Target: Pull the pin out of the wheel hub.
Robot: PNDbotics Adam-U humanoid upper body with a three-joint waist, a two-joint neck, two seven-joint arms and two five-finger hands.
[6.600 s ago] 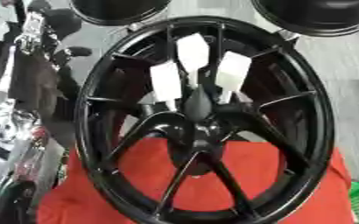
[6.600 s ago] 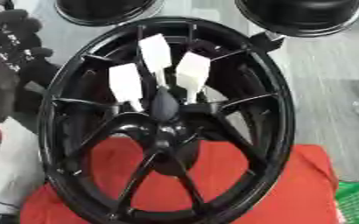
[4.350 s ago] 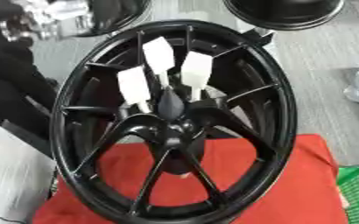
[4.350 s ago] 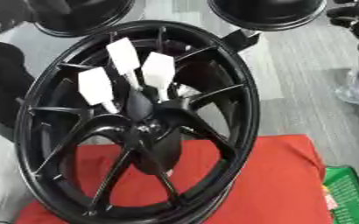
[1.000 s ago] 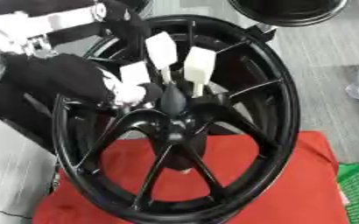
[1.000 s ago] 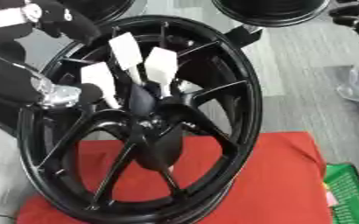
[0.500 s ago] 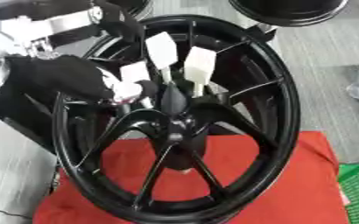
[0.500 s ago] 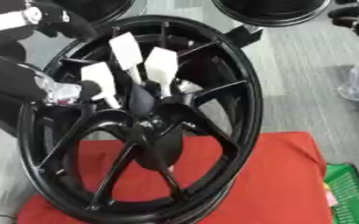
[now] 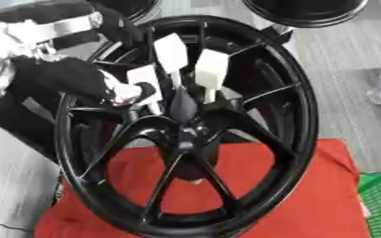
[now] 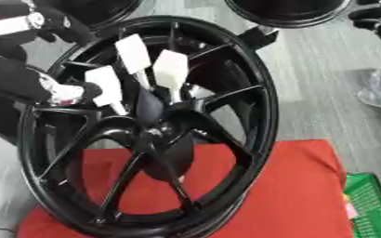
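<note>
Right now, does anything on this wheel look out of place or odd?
Yes. Three white pins with block-shaped heads stick out of the hub of the black wheel, which stands tilted on a red cloth. The left hand is at the leftmost pin. Nothing looks broken or spilled.

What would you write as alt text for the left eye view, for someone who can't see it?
The robot's left hand reaches in from the left and closes on the leftmost pin of three white block-headed pins standing in the hub of a black spoked wheel. The wheel rests tilted on a red cloth; the middle pin and right pin are untouched.
</note>
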